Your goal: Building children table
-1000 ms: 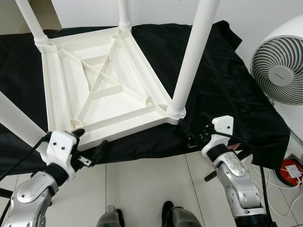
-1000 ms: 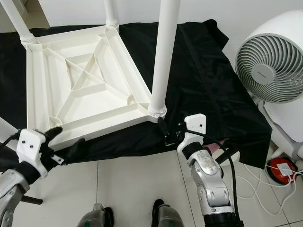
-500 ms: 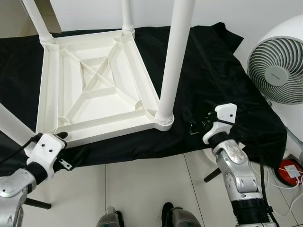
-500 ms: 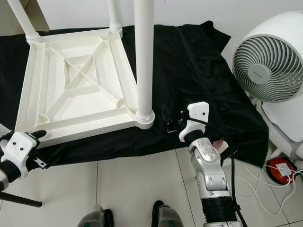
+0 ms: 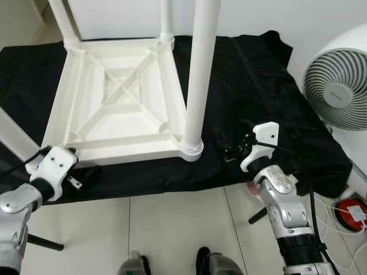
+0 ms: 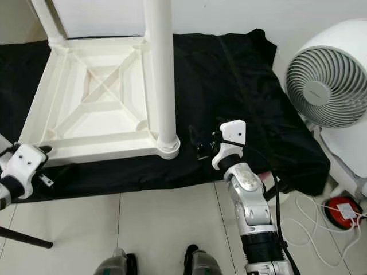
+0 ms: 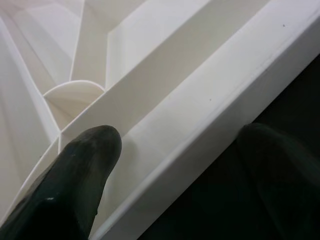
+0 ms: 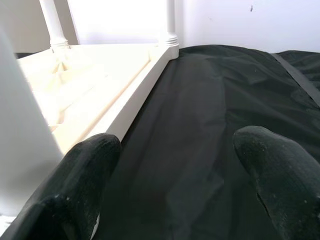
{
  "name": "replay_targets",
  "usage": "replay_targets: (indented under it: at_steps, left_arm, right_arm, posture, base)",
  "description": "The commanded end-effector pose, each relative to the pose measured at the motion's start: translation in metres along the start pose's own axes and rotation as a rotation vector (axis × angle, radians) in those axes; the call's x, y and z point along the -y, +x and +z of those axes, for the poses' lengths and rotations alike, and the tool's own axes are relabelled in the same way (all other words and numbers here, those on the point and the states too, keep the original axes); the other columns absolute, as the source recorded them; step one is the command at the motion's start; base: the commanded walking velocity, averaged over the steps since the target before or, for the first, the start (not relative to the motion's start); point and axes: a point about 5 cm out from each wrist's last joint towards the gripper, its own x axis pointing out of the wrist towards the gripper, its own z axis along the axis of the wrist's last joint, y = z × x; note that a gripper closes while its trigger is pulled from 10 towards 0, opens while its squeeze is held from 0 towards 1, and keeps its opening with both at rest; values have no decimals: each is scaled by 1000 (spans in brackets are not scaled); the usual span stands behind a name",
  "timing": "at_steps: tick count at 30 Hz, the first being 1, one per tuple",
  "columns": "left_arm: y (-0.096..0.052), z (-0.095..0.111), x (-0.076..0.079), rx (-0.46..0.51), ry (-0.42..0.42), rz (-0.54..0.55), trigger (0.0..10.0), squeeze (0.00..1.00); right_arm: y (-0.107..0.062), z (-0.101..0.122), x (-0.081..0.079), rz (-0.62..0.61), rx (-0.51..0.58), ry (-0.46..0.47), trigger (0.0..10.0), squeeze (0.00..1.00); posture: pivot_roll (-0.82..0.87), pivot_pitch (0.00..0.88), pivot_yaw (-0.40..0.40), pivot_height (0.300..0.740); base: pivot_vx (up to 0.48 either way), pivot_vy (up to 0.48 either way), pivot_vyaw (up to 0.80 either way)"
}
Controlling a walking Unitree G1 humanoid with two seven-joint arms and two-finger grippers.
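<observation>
White plastic table (image 5: 117, 109) upside down on black cloth (image 5: 258, 97), legs pointing straight up.
Legs counted: 3 fitted upright — near-right leg (image 5: 198, 74) closest, 2 more at far corners; 4th white pole at left edge, seating unclear. L gripper (image 7: 175, 165) fingers apart, straddling table's near rim by near-left corner, 1 inside frame, 1 over cloth. R gripper (image 8: 170, 165) fingers spread wide, holding nothing, above cloth just beside near-right leg. 1 white fan (image 5: 338, 86) to right.
</observation>
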Motion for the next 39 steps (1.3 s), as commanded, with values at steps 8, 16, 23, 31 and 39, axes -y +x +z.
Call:
replay_targets:
  at_steps: [8, 16, 23, 31, 39]
  left_arm:
    - [27, -6, 23, 50, -204, 175, 10000, 0]
    - [28, -10, 28, 49, -193, 190, 10000, 0]
    - [5, -29, 3, -28, -153, 247, 10000, 0]
    - [5, -22, 7, 20, -345, 380, 10000, 0]
    - [12, -6, 41, 91, -522, 406, 10000, 0]
  right_arm:
    - [-5, -2, 1, -23, 3, 22, 10000, 0]
    - [-6, -1, -2, 1, 7, 30, 10000, 0]
    - [-7, -3, -3, 21, 1, 30, 10000, 0]
    - [-6, -8, -12, 4, -12, 36, 10000, 0]
    - [-15, -16, -15, 15, -40, 12, 10000, 0]
  posture:
    - [-63, 164, -15, 740]
    - [-64, 166, -18, 740]
    - [-41, 176, -20, 740]
    - [-40, 163, 4, 740]
    - [-54, 143, 39, 740]
  base:
    - [0, 0, 0]
    - [0, 0, 0]
    - [0, 0, 0]
    - [0, 0, 0]
    - [0, 0, 0]
